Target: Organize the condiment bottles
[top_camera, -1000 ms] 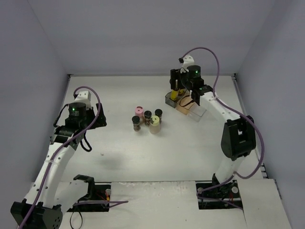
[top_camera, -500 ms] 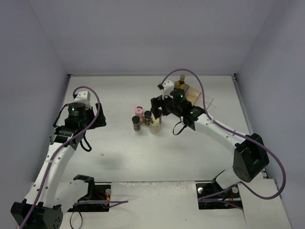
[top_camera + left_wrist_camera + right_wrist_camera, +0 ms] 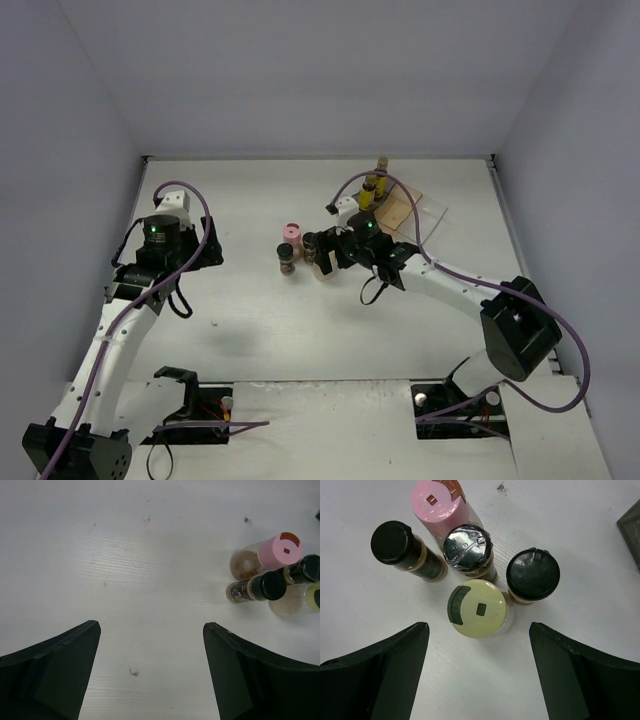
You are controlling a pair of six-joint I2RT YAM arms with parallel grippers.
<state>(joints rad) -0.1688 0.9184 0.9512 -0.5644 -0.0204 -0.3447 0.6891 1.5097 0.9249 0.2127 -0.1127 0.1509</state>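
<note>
Right wrist view: the right gripper (image 3: 477,642), jaws wide and holding nothing, hovers over five clustered condiment bottles (image 3: 467,547): the pale-yellow jar (image 3: 479,609) nearest, dark-capped jars (image 3: 532,575) around it, the pink-lidded bottle (image 3: 440,502) farthest. The left gripper (image 3: 150,630) gapes empty over the table (image 3: 125,555). Amber bottles (image 3: 375,188) stand at the back.

Robot lab test cell

A white left arm (image 3: 118,325) and right arm (image 3: 445,285) are bolted to the near edge of a bare white surface (image 3: 260,330). Plain grey walls (image 3: 300,80) box it in, purple cables (image 3: 183,183) loop along the arms, and tiny condiment bottles (image 3: 287,258) serve as props.
</note>
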